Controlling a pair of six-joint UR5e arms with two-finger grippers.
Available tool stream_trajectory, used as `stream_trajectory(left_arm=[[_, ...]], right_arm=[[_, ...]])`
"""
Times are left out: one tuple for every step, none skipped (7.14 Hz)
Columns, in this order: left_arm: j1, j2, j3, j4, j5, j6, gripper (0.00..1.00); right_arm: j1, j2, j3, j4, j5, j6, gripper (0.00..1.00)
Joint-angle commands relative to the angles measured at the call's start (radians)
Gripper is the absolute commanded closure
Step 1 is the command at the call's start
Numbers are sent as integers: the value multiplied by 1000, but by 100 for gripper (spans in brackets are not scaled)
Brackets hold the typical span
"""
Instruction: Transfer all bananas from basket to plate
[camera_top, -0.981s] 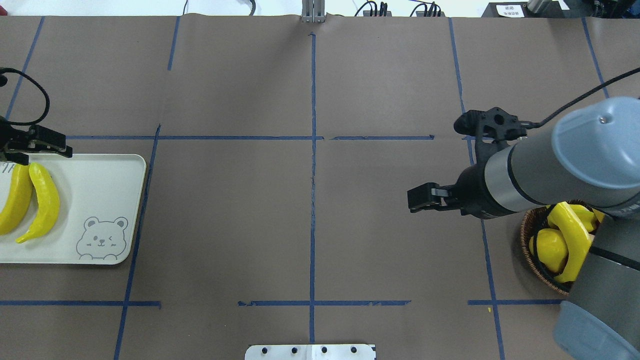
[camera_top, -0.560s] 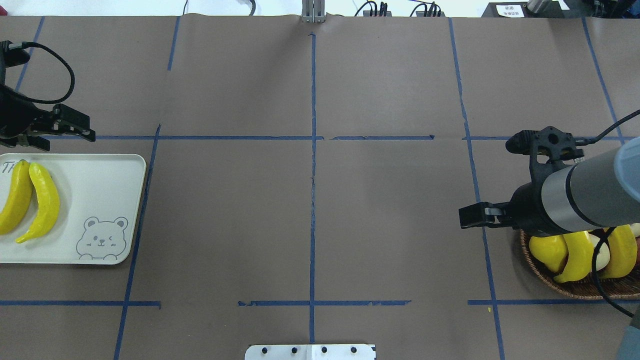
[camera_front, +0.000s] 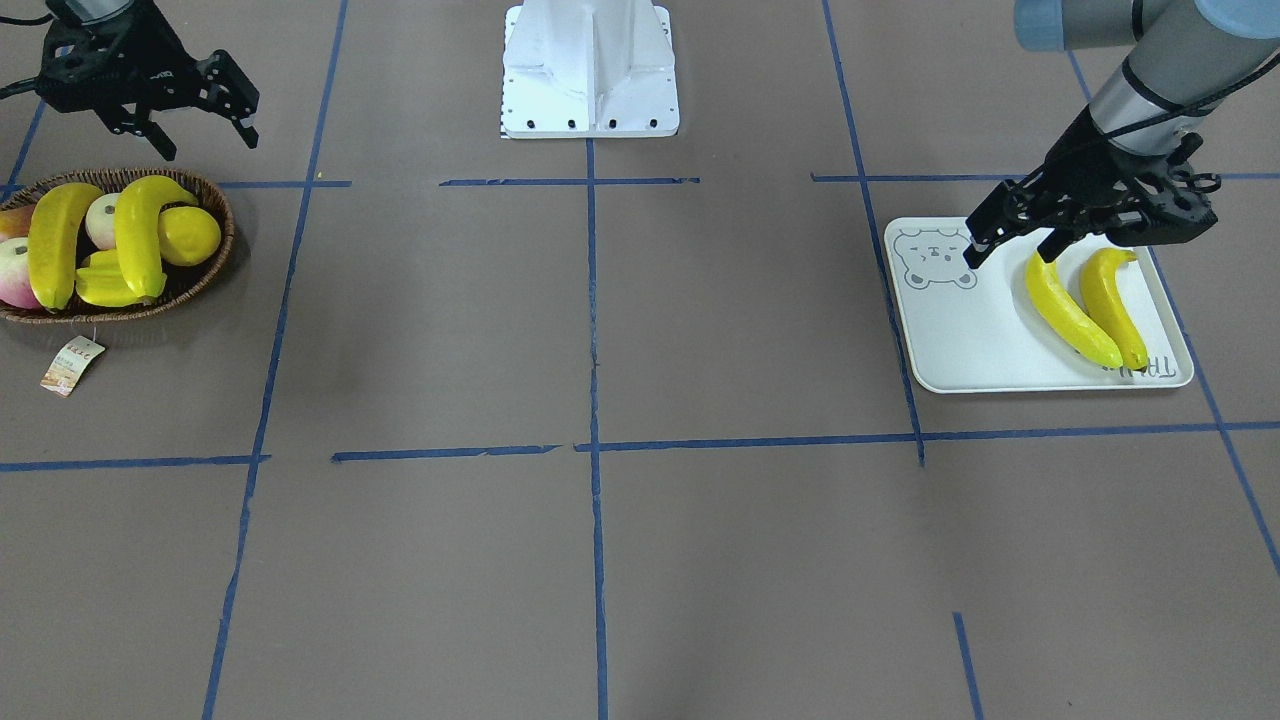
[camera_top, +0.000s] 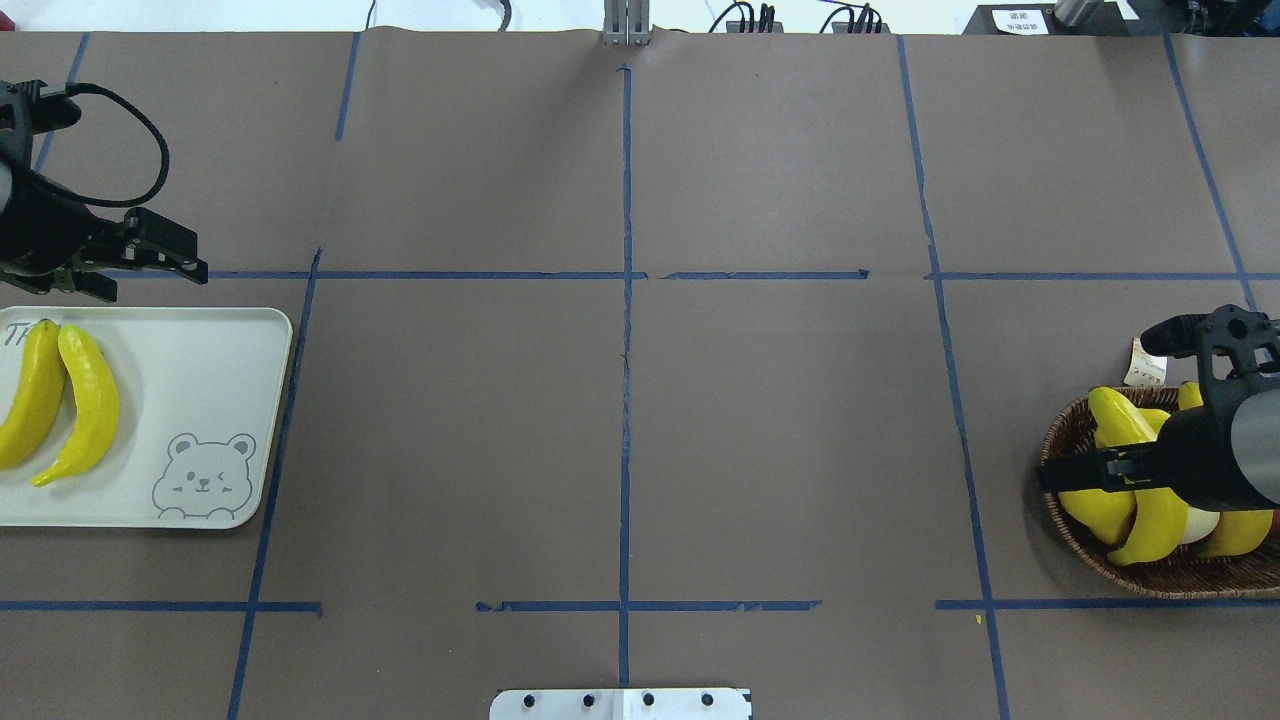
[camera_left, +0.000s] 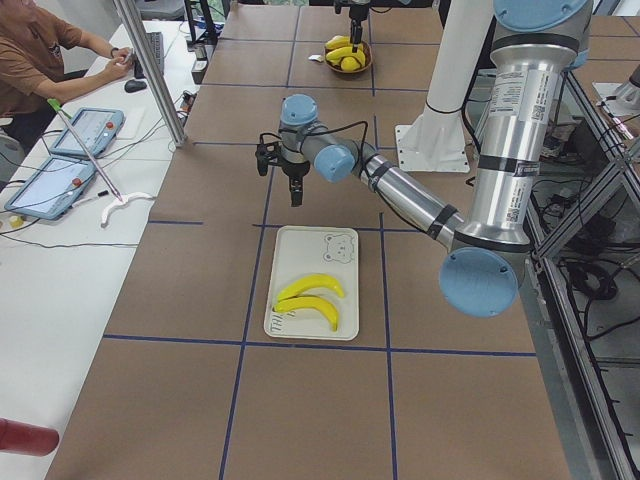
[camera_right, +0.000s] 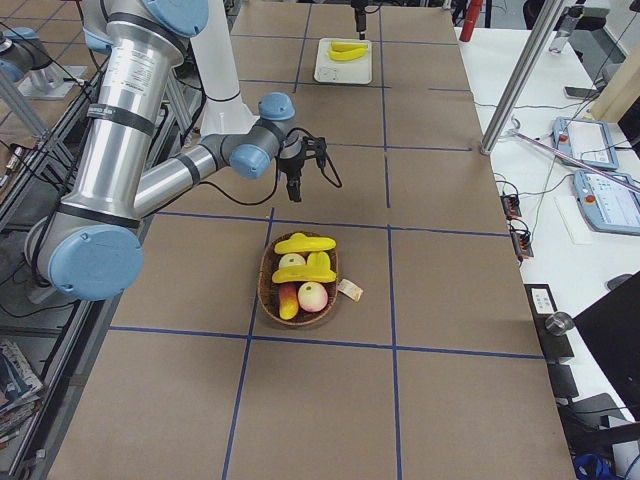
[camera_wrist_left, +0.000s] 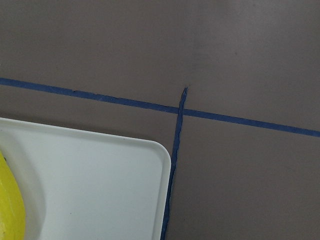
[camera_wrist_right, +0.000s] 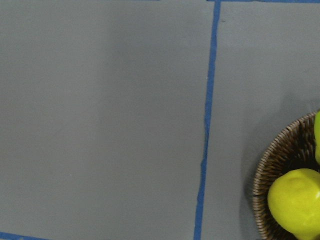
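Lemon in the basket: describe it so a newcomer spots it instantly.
Go to the wicker basket at the table's end on the robot's right. The lemon lies at its rim nearest the table centre, beside a banana. It alone is yellow and round; its yellow neighbours are long or ridged.

The table's cover (camera_top: 780, 420) looks like matt brown paper, faintly creased, crossed by thin blue tape (camera_top: 625, 400) that is frayed in places. The bananas (camera_top: 90, 400) look like smooth, glossy yellow plastic, the plate (camera_top: 200, 380) under them like smooth pale plastic with a soft sheen, and the basket (camera_front: 228, 240) is rough brown wicker with a paper tag (camera_front: 72, 365). The arms (camera_right: 125, 110) are brushed silver metal with smooth blue-grey caps (camera_right: 95, 262), the left gripper (camera_front: 1010, 250) and right gripper (camera_front: 208, 140) matt black, and the base (camera_front: 590, 60) smooth white-painted metal.
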Motion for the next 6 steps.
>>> stream_trajectory(left_arm=[[1, -4, -1, 0, -2, 1, 0], [1, -5, -4, 0, -2, 1, 0], [1, -5, -4, -1, -3, 3, 0], [1, -2, -17, -1, -3, 3, 0], [1, -2, -17, -1, -3, 3, 0], [-1, -2, -17, -1, -3, 3, 0]], right_arm=[[48, -76, -77, 86, 22, 2, 0], [49, -76, -121, 88, 22, -2, 0], [51, -79, -147, 106, 26, -2, 0], [51, -81, -160, 106, 44, -1, 0], [49, -75, -183, 108, 44, -2, 1], [48, -69, -198, 108, 45, -2, 1]])
